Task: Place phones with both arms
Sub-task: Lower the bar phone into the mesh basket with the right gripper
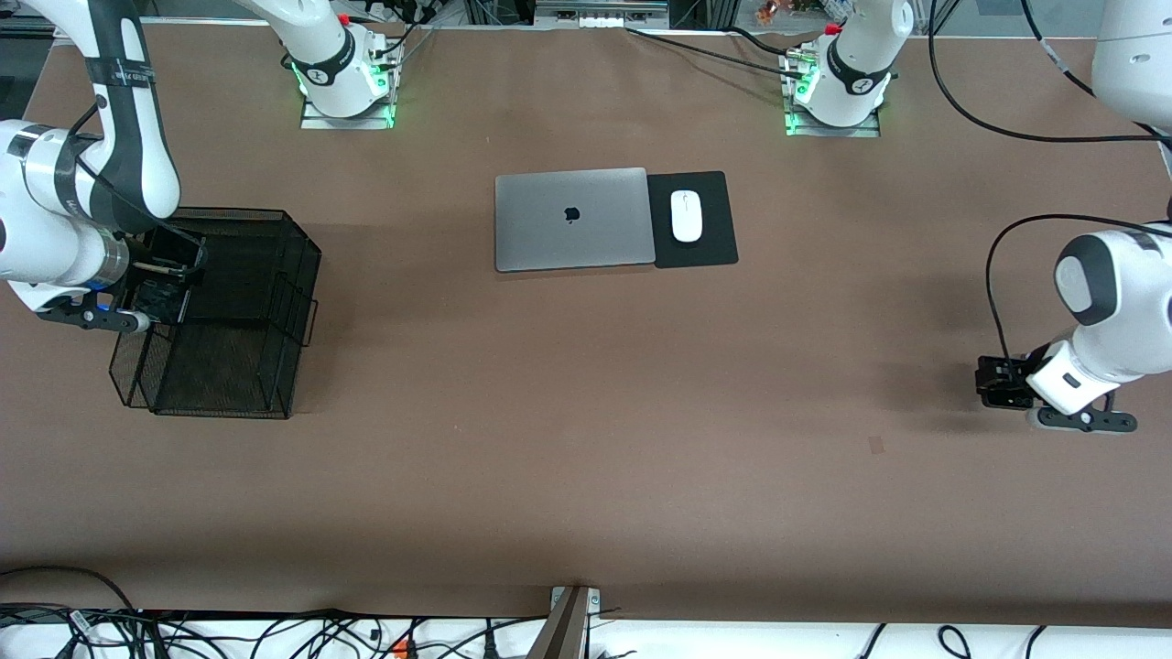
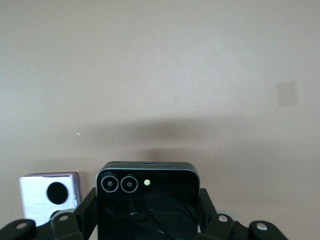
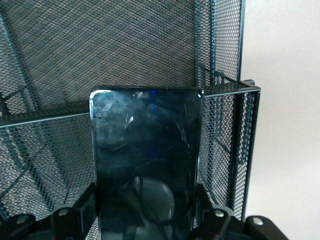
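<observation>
My right gripper [image 1: 163, 279] is shut on the long black phone [image 3: 147, 145] and holds it over the black mesh organizer [image 1: 275, 275] at the right arm's end of the table. The wrist view shows that phone between the fingers [image 3: 87, 205], with mesh walls around it. At the left arm's end, my left gripper [image 1: 998, 383] is shut on the small black flip phone [image 2: 147, 200], low over the brown table. A lavender-white phone [image 2: 50, 196] with black circles lies on the table beside it; the front view does not show this one.
A closed grey laptop [image 1: 572, 220] lies mid-table toward the bases, with a white mouse [image 1: 686, 216] on a black pad [image 1: 714, 249] beside it. Cables run along the table's near edge.
</observation>
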